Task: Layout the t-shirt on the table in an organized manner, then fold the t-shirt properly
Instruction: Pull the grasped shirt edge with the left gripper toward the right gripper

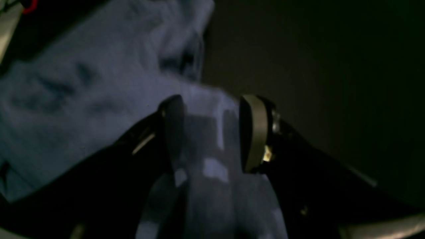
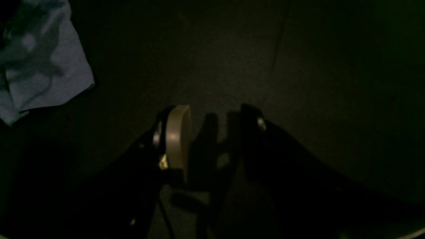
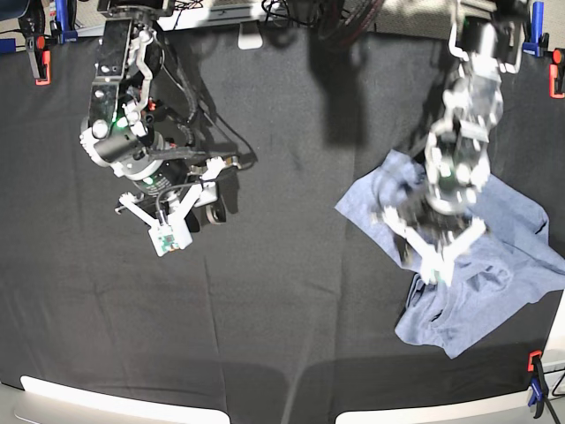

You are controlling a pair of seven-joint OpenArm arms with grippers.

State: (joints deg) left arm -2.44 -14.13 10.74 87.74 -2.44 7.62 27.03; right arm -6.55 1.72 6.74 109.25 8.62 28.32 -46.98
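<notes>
The light blue-grey t-shirt point(image 3: 481, 265) lies crumpled on the right side of the table point(image 3: 291, 291), which is covered in black cloth. My left gripper point(image 1: 214, 132) hovers over the shirt's edge with its jaws partly open. Shirt fabric point(image 1: 83, 99) fills the space under and between the fingers, and they do not pinch it. My right gripper point(image 2: 214, 136) is open above bare black cloth, with nothing between its fingers. One corner of the t-shirt point(image 2: 43, 59) shows at the upper left of the right wrist view, well apart from that gripper.
Orange clamps point(image 3: 40, 66) point(image 3: 556, 75) point(image 3: 534, 362) and a blue clamp point(image 3: 538, 18) grip the table's edges. Cables and gear lie along the far edge point(image 3: 265, 13). The right arm point(image 3: 132, 132) stands over the table's left half.
</notes>
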